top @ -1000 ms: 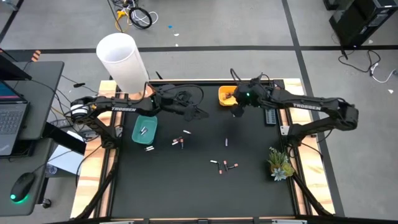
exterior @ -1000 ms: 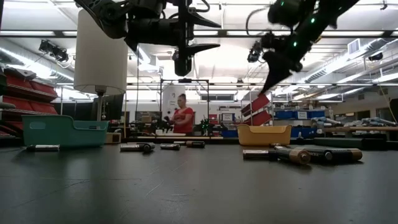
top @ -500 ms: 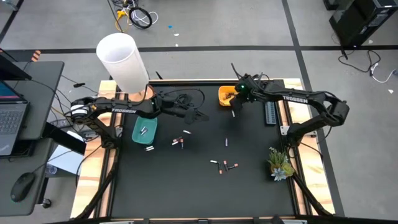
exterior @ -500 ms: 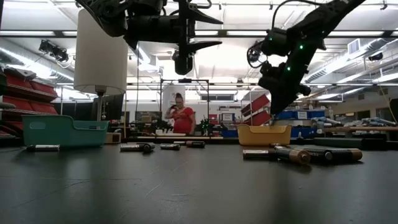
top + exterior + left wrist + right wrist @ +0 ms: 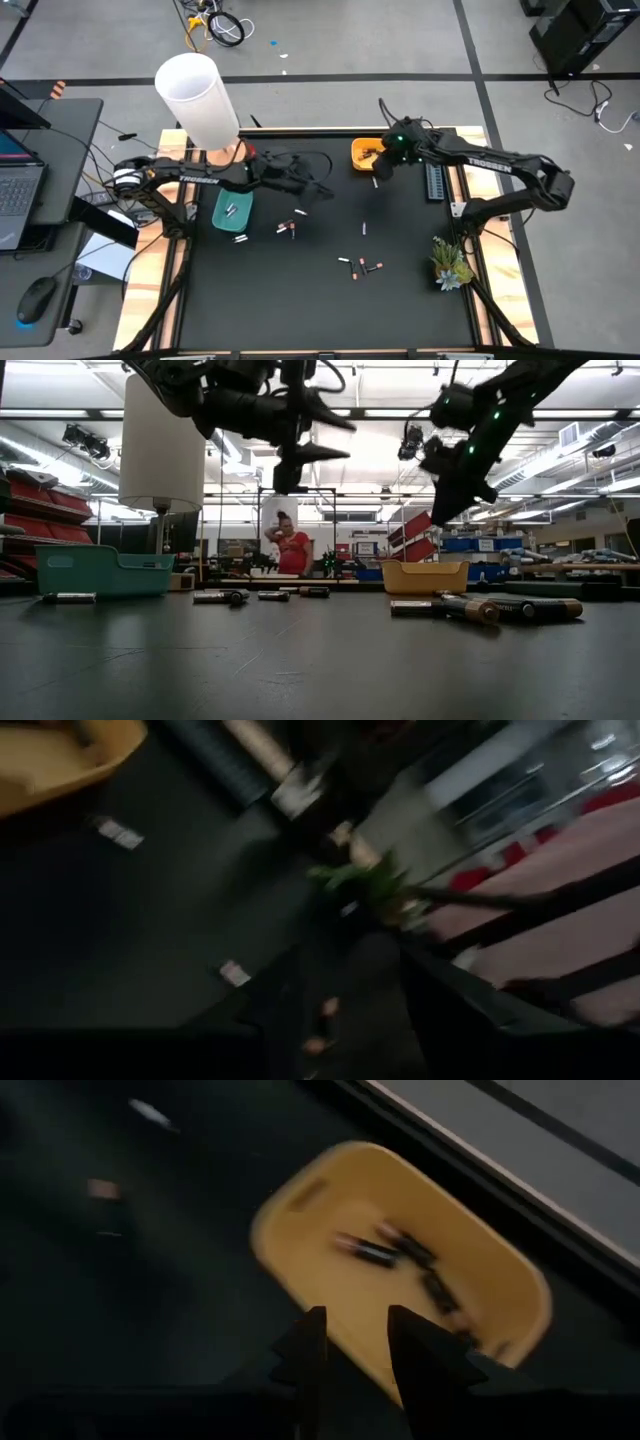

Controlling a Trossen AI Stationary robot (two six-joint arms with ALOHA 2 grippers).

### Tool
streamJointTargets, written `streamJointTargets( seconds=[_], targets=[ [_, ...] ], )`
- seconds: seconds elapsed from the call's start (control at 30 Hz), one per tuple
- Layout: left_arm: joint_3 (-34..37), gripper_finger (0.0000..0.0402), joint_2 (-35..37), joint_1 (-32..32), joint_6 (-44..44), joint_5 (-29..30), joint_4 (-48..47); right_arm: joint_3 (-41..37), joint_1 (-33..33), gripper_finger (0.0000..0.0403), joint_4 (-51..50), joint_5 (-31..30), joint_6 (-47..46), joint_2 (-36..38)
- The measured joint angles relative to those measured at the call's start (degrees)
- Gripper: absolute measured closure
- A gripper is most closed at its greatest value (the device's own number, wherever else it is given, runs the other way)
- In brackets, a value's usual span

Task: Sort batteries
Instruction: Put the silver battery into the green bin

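Batteries, small thin cylinders, lie scattered on the black table top [image 5: 330,300], and more sit in two bins at its far edge.

Largest first: tall white cylindrical lamp shade [image 5: 197,98] at the far left corner. Beside it, teal rectangular plastic bin [image 5: 232,208] on the left side, two pale batteries [image 5: 231,210] inside. Yellow rounded plastic bin [image 5: 400,1275] at the far edge right of centre, several dark batteries [image 5: 385,1252] on its floor. Green plant sprig [image 5: 450,262] near the right edge.

Loose batteries: one white [image 5: 240,239] just beside the teal bin; a small cluster [image 5: 290,228] left of centre; a single one [image 5: 364,229] mid-table; a group of four [image 5: 362,266] nearer the front, some with red-pink ends.

Left gripper [image 5: 322,188] hangs above the table, right of the teal bin, fingers spread wide, nothing between them. Right gripper [image 5: 352,1342] hovers at the yellow bin's near rim, fingers [image 5: 306,1342] parted by a narrow gap, holding nothing.
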State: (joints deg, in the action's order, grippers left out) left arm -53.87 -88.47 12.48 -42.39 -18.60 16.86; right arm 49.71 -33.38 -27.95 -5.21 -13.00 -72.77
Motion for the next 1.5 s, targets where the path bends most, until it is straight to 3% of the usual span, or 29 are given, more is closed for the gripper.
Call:
streamJointTargets(
  seconds=[0.3,0.63,0.9,1.1,1.27,1.5],
  targets=[
    [0.0,0.0245,0.1,-7.9,5.3,14.2,-13.3,0.0,5.9,0.0293,-6.6,10.1,-11.2,5.6],
    [0.0,0.0245,0.6,-18.1,3.3,32.0,-14.1,0.0,15.3,0.0298,-12.6,7.8,-19.1,4.5],
    [0.0,0.0246,4.6,-21.6,0.2,38.8,-16.7,0.0,26.3,0.0300,-1.4,3.5,-18.1,4.5],
    [0.0,0.0246,7.6,-21.6,-0.1,37.6,-28.7,0.0,32.1,0.0323,11.3,0.4,-18.1,2.8],
    [0.0,0.0246,7.6,-21.9,-3.7,29.2,-42.2,0.0,36.0,0.0342,12.9,0.3,-21.8,2.2],
    [0.0,0.0246,7.5,-31.1,-4.6,32.1,-57.4,0.0,43.2,0.0347,13.3,-2.5,-23.9,2.1]
  ],
)
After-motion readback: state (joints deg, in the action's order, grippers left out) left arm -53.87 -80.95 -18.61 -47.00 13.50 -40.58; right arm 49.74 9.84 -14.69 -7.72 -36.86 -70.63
